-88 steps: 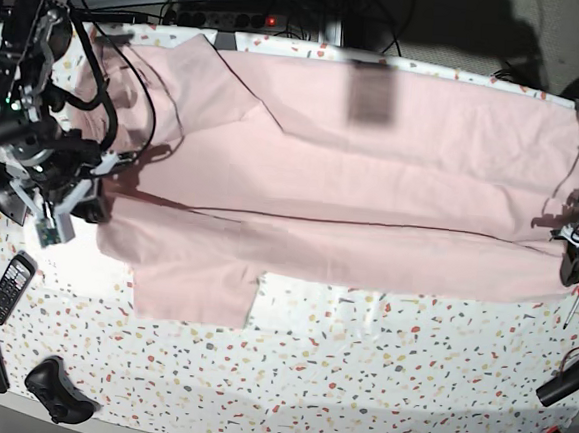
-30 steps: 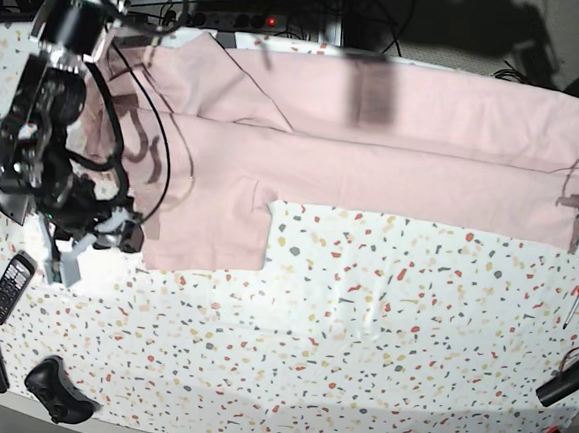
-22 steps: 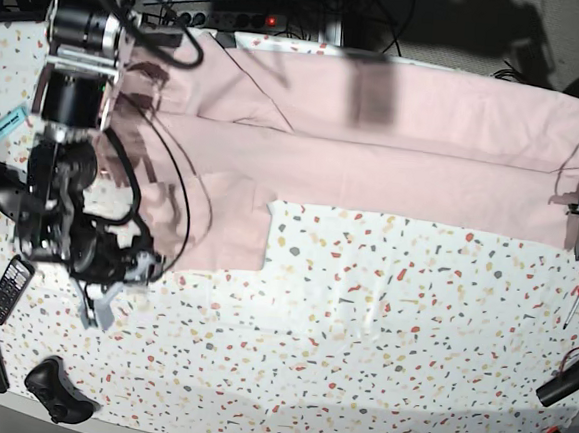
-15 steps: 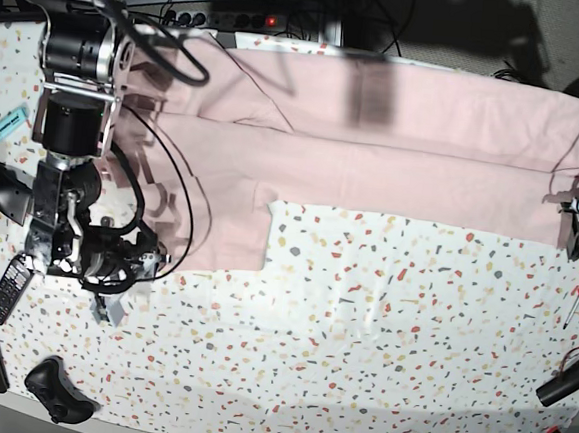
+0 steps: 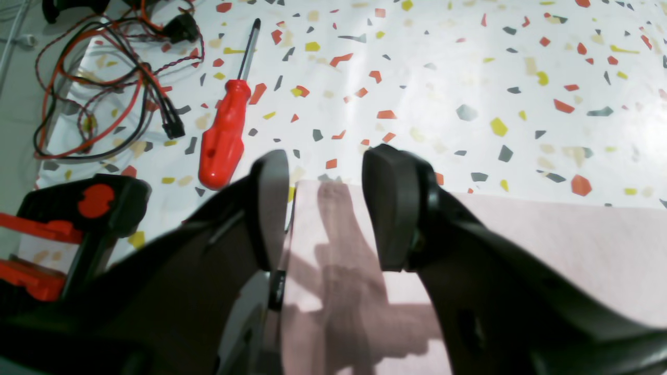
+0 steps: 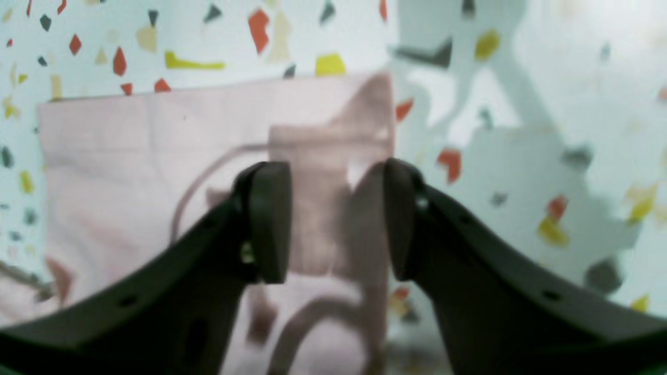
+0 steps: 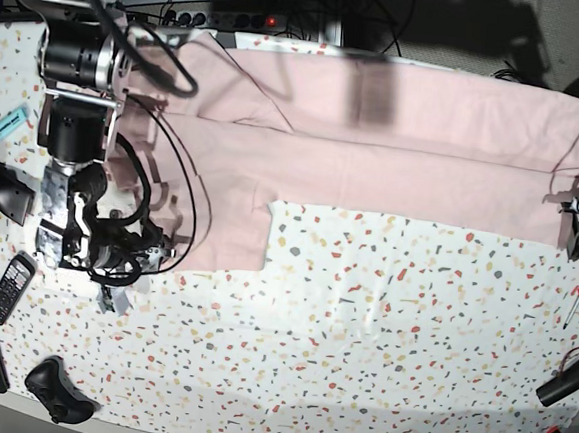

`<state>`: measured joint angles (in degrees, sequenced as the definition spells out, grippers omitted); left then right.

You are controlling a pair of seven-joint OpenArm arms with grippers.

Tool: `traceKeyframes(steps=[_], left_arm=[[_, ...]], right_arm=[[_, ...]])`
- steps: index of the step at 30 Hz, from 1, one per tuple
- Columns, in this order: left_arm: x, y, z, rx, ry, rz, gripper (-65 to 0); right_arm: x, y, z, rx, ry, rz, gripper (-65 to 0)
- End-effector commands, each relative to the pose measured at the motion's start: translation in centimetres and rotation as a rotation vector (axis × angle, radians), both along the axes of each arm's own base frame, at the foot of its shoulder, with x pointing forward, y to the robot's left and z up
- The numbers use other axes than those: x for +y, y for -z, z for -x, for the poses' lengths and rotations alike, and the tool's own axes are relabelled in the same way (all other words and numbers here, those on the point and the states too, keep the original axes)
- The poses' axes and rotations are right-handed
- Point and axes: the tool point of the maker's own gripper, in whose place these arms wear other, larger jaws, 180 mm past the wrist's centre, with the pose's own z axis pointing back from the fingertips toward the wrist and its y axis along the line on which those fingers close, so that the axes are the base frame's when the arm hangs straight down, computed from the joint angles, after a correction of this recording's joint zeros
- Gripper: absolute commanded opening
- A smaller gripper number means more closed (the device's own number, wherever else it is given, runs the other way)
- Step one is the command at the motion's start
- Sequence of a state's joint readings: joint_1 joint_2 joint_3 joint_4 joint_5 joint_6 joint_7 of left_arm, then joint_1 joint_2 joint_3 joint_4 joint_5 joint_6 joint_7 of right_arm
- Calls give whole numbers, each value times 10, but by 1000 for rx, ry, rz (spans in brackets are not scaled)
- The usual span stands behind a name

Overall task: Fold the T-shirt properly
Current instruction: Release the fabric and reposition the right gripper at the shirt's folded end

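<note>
Pale pink T-shirt [image 7: 395,145] spread as a long folded band across the upper half of the base view, plain side up, one sleeve flap hanging toward lower left. Left gripper [image 5: 325,208] part open over the shirt's corner, holding nothing. Right gripper [image 6: 333,229] parted above the sleeve edge, nothing clamped. Beneath: white terrazzo-speckled table [image 7: 358,362]. Red screwdriver [image 5: 224,130] and tangled cables [image 5: 104,94] upper left in the left wrist view; phone [image 7: 8,290] at lower left of base view.

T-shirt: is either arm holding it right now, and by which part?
Nothing is held. Both sets of jaws stand open over the T-shirt: the left gripper above a hem corner, the right gripper above the sleeve edge.
</note>
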<state>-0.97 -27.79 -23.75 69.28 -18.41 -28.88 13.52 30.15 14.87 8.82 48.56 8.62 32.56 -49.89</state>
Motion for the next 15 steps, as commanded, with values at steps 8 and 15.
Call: traceKeyframes(steps=[8,15], left_arm=[[7,-23,-10,-67,0,-18,-396],[7,-23,-10,-67,-1,-18,-396]], right_arm=[[9,-4,-7,-6,-15,8,-620],[20,-17,-11,-59,-149,18,-650]])
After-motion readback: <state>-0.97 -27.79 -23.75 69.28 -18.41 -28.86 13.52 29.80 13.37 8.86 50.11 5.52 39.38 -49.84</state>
